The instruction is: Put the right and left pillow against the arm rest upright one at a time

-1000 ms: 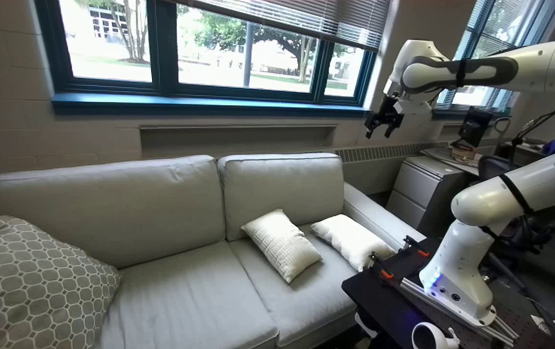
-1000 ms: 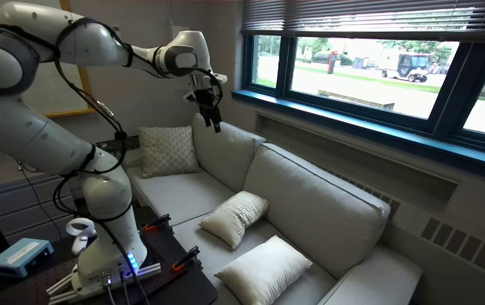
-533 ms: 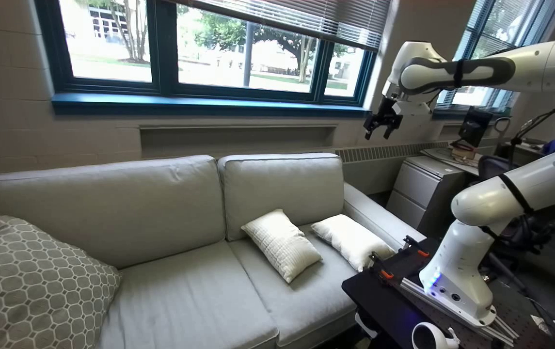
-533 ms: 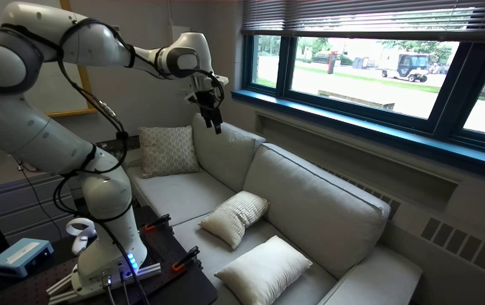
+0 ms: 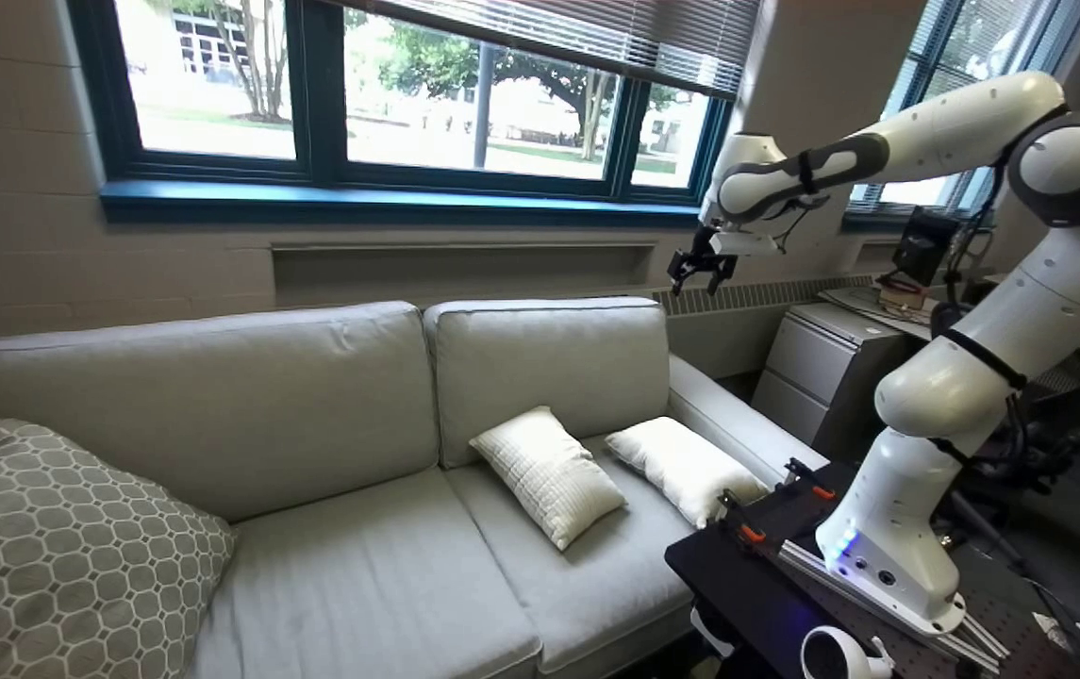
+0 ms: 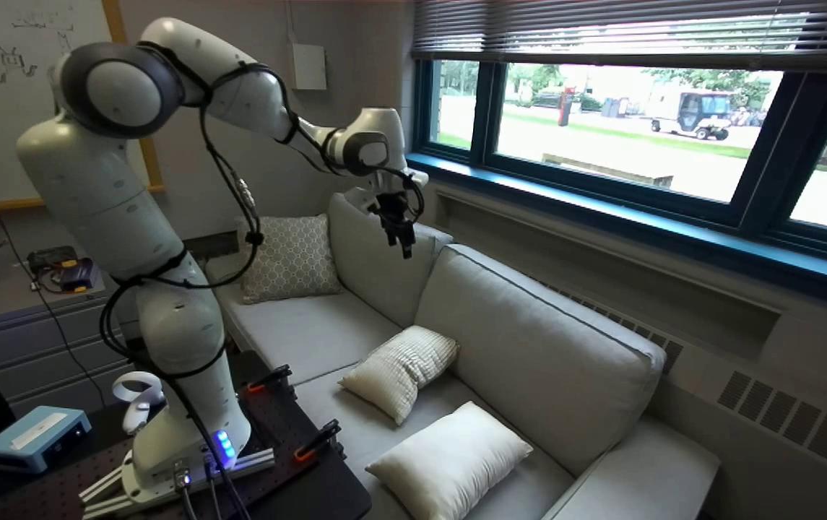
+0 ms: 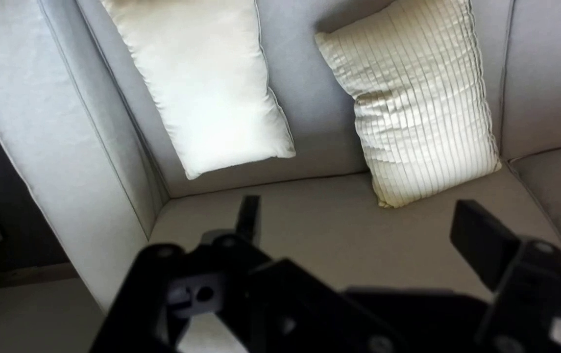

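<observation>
1. Hanging right of centre in the upper half of an exterior view, the gripper point(image 5: 696, 281) held nothing; its fingers point(image 7: 483, 240) stood spread wide in the lower part of the wrist view.
2. Right of centre in an exterior view, the smooth white pillow point(image 5: 686, 467) lay flat on the seat cushion point(image 5: 629, 556), just beside the arm rest point(image 5: 738, 415); in the upper left of the wrist view, a strip of seat cushion showed between the two.
3. Near the middle of an exterior view, the ribbed cream pillow point(image 6: 400, 372) also lay down, farther from the arm rest, one end apparently against the back cushion point(image 6: 529, 361).
4. Done, as far as the views showed: nothing. Neither pillow stood upright or leaned on the arm rest.
5. Left, in my judgement: the whole task. Each pillow had to be gripped, tipped on edge and set against the arm rest in turn; the smooth one, being nearer, looked likelier to go first.
</observation>
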Robot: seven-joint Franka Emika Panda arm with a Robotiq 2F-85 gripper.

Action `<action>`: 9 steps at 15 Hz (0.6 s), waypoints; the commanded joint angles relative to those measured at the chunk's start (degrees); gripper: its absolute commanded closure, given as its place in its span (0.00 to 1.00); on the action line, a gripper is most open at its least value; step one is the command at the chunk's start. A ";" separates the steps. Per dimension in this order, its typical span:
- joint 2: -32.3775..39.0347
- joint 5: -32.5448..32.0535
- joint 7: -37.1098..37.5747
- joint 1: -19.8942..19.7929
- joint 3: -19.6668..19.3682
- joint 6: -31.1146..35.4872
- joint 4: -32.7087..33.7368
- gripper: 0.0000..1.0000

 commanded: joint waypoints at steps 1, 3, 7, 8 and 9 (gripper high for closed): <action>15.13 -3.28 5.27 -0.38 -1.64 0.13 9.22 0.00; 22.96 -5.10 7.93 0.22 -3.65 -2.21 14.03 0.00; 26.12 -4.99 7.71 2.39 -7.44 -0.96 13.42 0.00; 27.15 -4.93 7.62 2.59 -7.89 -0.32 13.62 0.00; 27.05 -4.95 7.64 2.77 -7.96 -0.29 13.52 0.00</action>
